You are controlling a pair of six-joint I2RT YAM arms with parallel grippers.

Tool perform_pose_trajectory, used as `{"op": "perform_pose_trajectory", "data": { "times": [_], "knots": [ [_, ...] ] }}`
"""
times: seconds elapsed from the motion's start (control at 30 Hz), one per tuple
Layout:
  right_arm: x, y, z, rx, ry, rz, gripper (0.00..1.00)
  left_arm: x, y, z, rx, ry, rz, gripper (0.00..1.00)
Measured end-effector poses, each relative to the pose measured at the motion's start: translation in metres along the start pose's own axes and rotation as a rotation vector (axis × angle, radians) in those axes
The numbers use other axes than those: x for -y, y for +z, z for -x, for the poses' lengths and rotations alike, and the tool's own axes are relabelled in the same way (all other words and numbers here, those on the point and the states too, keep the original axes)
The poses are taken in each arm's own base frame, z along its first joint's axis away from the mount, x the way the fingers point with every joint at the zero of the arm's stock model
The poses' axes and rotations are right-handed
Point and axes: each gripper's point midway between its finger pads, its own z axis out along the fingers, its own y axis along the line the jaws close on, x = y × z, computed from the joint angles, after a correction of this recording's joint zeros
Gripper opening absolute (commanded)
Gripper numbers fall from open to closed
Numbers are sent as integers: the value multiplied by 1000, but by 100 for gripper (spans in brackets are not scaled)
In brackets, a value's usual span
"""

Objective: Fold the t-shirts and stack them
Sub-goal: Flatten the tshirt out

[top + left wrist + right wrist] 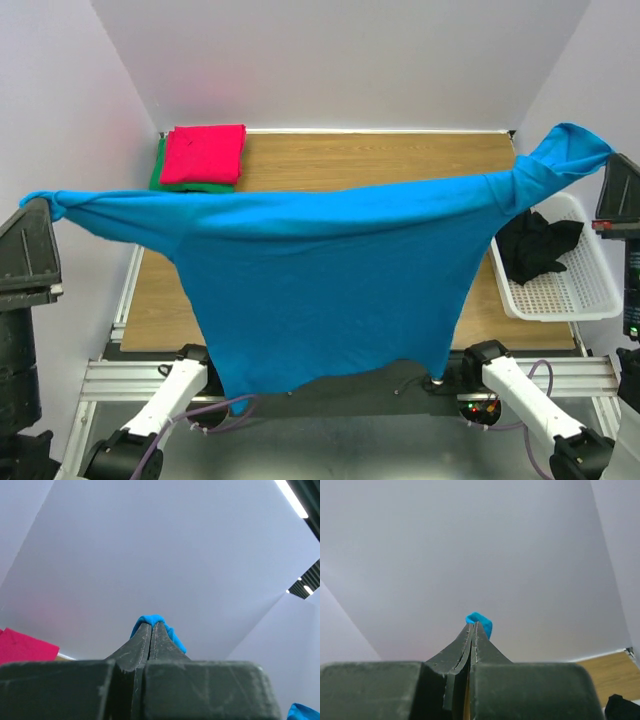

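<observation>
Two ends of the blue t-shirt (320, 280), spread above the counter (400, 160), are clenched in the left end effector (152, 624) at 9 o'clock and right end effector (474, 624) at 3; red t-shirt (203, 153) folded at 11.

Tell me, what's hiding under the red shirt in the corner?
A folded green shirt lies under the red shirt, on the table. Only its left and front edges peek out; the rest is covered, so anything beneath cannot be seen.
</observation>
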Motion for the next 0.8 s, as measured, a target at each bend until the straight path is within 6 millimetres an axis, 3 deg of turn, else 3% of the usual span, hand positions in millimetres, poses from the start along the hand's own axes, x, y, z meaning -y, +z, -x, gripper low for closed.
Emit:
{"op": "perform_pose_trajectory", "data": {
  "times": [0.1, 0.17, 0.23, 0.3, 0.4, 0.47, 0.5, 0.53, 0.57, 0.6, 0.63, 0.67, 0.73, 0.8],
  "knots": [
    [-4, -2, 8, 14, 6, 19, 0, 0, 0, -1, 1, 0, -4, 0],
    [-2, 1, 0, 1, 0, 7, 0, -6, 9, -14, -20, 6, 9, 0],
    [5, 10, -17, -32, -17, -26, 0, -19, 24, -39, -69, 20, 42, 0],
    [14, 26, -45, -85, -43, -74, 1, -42, 48, -81, -151, 46, 105, 0],
    [34, 62, -117, -217, -116, -170, 0, -83, 85, -147, -260, 88, 217, 0],
    [55, 85, -186, -340, -196, -240, 0, -118, 113, -202, -350, 127, 306, 0],
    [65, 93, -218, -399, -230, -268, 1, -143, 128, -241, -415, 154, 365, 10],
    [74, 100, -248, -453, -264, -290, 1, -161, 136, -269, -465, 174, 407, 27],
    [85, 106, -285, -524, -300, -309, 11, -175, 143, -289, -499, 187, 437, 46],
    [99, 108, -325, -600, -341, -333, 24, -200, 153, -328, -567, 209, 487, 65],
    [108, 108, -352, -657, -372, -344, 40, -216, 157, -353, -611, 215, 522, 74],
    [119, 105, -377, -715, -399, -359, 72, -241, 159, -389, -683, 237, 571, 98],
    [140, 100, -421, -816, -442, -386, 89, -277, 149, -437, -795, 269, 650, 98],
    [150, 96, -440, -864, -467, -392, 90, -298, 138, -462, -862, 291, 691, 98]
  ]
}}
